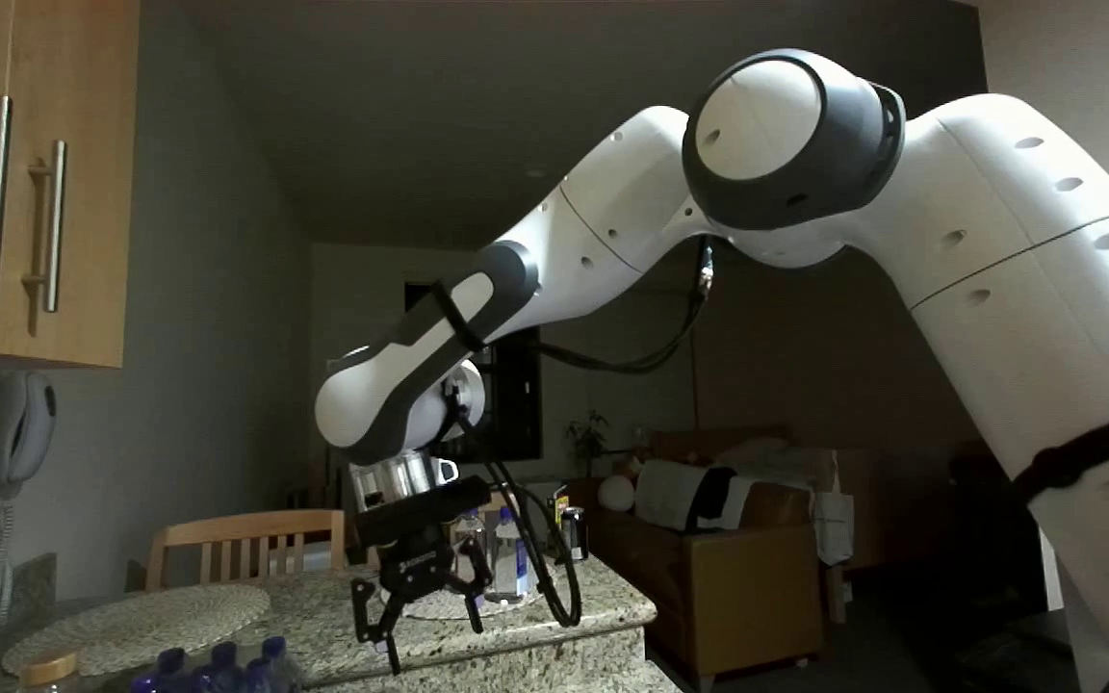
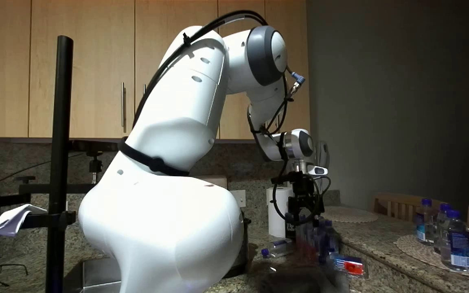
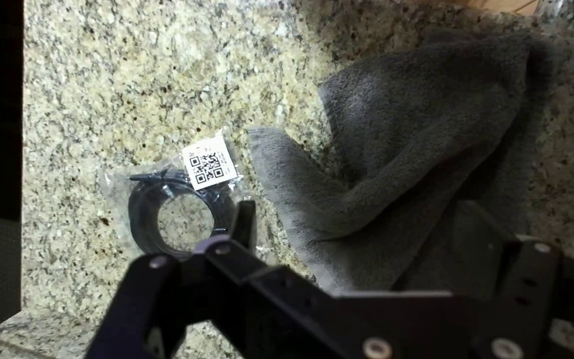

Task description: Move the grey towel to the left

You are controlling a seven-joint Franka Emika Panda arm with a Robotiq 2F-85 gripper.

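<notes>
Wrist view: grey towel [image 3: 396, 159] rumpled, its shaded edge hard to read; hand [image 3: 358, 212] spread wide.

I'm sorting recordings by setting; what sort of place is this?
Most likely a home kitchen: wooden wall cabinets, a speckled granite counter and, beyond it in an exterior view, a brown sofa.

In the wrist view, part of the grey towel [image 3: 401, 154] is obscured by the pincer [image 3: 357, 212], itself cut off at the bottom edge. The clear bag [image 3: 117, 199] holding a black coil [image 3: 142, 219] is partly covered; fine print on its white label [image 3: 210, 162] is illegible. In an exterior view, a dark mass [image 2: 295, 280] at the bottom edge is blurred and cut off; identity undetermined. In an exterior view, blue-capped bottles [image 1: 224, 664] are truncated below.
</notes>
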